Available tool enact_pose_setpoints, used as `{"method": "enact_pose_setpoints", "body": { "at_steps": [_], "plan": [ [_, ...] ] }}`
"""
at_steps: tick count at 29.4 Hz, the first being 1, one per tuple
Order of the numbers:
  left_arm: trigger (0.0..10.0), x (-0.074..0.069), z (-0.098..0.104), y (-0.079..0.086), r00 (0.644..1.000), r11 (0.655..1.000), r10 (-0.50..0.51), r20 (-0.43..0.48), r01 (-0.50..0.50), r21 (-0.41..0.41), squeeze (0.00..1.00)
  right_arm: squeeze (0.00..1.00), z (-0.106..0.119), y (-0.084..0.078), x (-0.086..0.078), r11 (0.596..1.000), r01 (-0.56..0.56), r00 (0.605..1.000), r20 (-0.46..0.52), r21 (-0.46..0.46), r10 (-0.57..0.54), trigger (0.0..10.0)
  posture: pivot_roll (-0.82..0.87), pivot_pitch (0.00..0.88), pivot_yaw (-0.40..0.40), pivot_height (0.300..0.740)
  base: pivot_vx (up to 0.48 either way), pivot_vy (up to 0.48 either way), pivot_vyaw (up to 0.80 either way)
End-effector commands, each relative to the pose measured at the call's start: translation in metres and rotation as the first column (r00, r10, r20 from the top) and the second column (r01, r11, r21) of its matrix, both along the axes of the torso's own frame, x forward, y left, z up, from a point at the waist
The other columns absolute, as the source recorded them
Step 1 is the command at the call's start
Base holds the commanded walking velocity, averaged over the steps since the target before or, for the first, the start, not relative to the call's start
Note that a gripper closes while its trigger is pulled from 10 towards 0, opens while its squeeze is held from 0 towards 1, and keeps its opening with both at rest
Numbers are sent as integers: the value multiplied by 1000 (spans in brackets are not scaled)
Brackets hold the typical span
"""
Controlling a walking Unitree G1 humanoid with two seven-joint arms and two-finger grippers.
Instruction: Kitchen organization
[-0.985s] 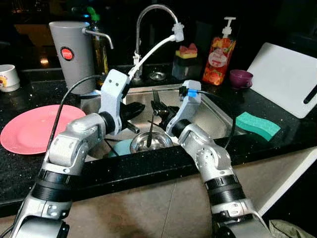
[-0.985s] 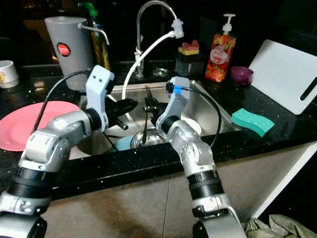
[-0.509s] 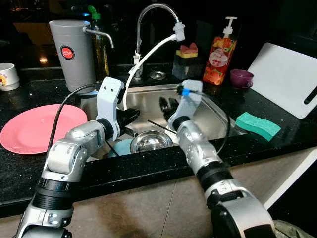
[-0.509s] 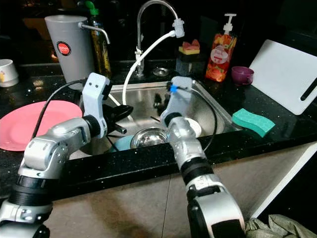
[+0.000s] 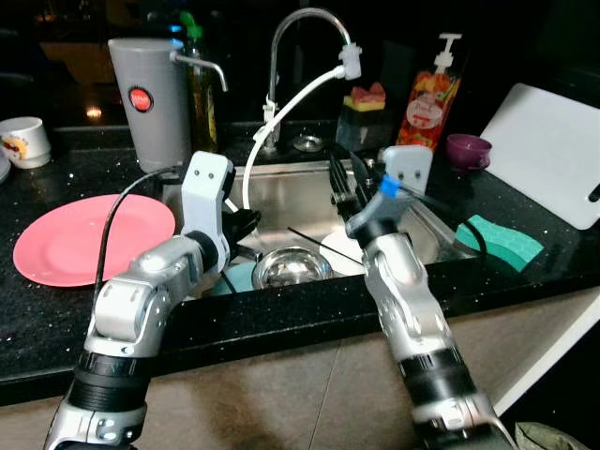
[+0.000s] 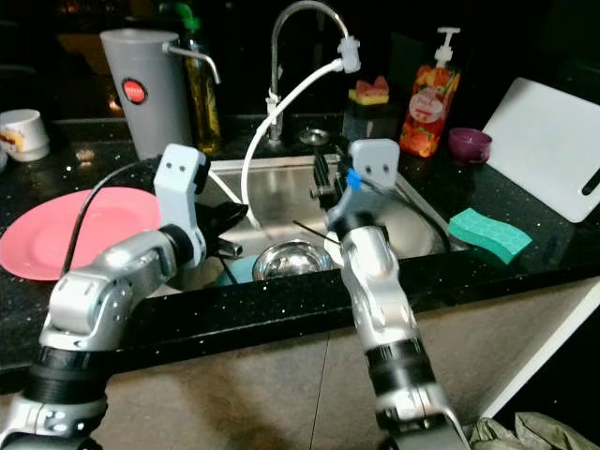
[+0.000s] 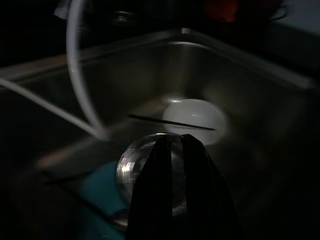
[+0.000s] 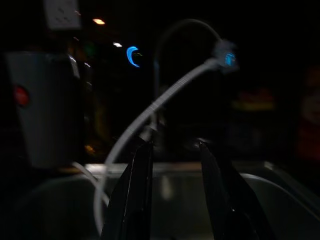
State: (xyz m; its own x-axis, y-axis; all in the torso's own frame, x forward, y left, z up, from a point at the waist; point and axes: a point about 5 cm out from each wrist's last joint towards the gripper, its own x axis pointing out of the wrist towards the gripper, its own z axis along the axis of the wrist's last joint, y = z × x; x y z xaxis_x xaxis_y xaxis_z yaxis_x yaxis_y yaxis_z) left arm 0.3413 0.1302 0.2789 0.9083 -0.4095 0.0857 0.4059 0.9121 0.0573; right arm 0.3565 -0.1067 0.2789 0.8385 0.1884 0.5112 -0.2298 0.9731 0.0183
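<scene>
Your right gripper (image 5: 345, 180) is raised above the steel sink (image 5: 412, 217), fingers pointing up toward the faucet (image 5: 302, 37); in the right wrist view its two black fingers (image 8: 134, 197) stand apart with a clear gap between them, and you can see nothing held there; the white hose (image 8: 150, 113) from the faucet tip curves down across that view. Your left gripper (image 5: 246, 221) reaches into the sink from the left side, low over the basin; in the left wrist view its fingers (image 7: 161, 185) are pressed close together with only a thin slit between, empty, and they hover just above the round steel bowl (image 7: 134, 161). The steel bowl (image 5: 291, 267) sits at the near edge of the basin, with a teal item (image 5: 236, 277) just beside it on the left; a white plate (image 7: 194, 115) lies on the sink floor beyond the bowl, and a thin dark utensil (image 7: 170, 121) lies across it, too slim and dim to name. On the counter to your left rests a pink plate (image 5: 89, 239), with a white mug (image 5: 26, 141) and a grey water dispenser (image 5: 150, 98) behind it; to your right a green sponge (image 5: 506, 242) lies near the sink rim; a soap bottle (image 5: 433, 94), a purple cup (image 5: 467, 148) and a white cutting board (image 5: 548, 150) stand farther back.
</scene>
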Motion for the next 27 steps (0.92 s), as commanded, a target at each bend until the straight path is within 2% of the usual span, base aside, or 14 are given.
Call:
{"method": "enact_pose_setpoints", "body": {
  "at_steps": [1,3,6,10,11,12,14,21,27],
  "plan": [
    [10000,-2,3,4,988,991,123,96,-127,41,0,0,-5,-8,-6,999,48,999,-21,-6,-48,10000,83,141,-55,740,0,0,0],
    [10000,-4,6,4,975,983,173,140,-179,29,0,0,-9,-12,-9,997,71,997,-38,-2,-71,10000,81,139,-53,740,0,0,0],
    [10000,-7,4,3,970,978,197,146,-204,34,0,0,-14,-17,-12,994,108,992,-60,-4,-108,10000,71,139,-46,740,0,0,0],
    [10000,-10,1,5,967,971,208,148,-222,89,0,0,-15,-23,-16,991,137,988,-74,-9,-137,10000,70,134,-42,740,0,0,0],
    [10000,-10,0,8,963,960,218,158,-240,142,0,0,-15,-27,-19,989,149,986,-79,-12,-150,10000,75,131,-41,740,0,0,0],
    [10000,-10,-1,11,960,954,227,164,-253,161,0,0,-15,-29,-20,988,154,984,-83,-12,-155,10000,75,131,-41,740,0,0,0],
    [10000,-10,-3,13,955,946,244,169,-273,173,0,0,-15,-29,-21,987,160,983,-90,-13,-161,10000,83,126,-37,740,0,0,0],
    [10000,-10,-6,9,946,941,268,180,-297,159,0,0,-10,-24,-24,987,160,983,-95,-10,-160,10000,99,119,-37,740,0,0,0],
    [10000,-10,-7,10,937,937,294,187,-321,139,0,0,-7,-27,-25,987,159,983,-94,-16,-159,10000,115,122,-39,740,0,0,0]
  ]
}}
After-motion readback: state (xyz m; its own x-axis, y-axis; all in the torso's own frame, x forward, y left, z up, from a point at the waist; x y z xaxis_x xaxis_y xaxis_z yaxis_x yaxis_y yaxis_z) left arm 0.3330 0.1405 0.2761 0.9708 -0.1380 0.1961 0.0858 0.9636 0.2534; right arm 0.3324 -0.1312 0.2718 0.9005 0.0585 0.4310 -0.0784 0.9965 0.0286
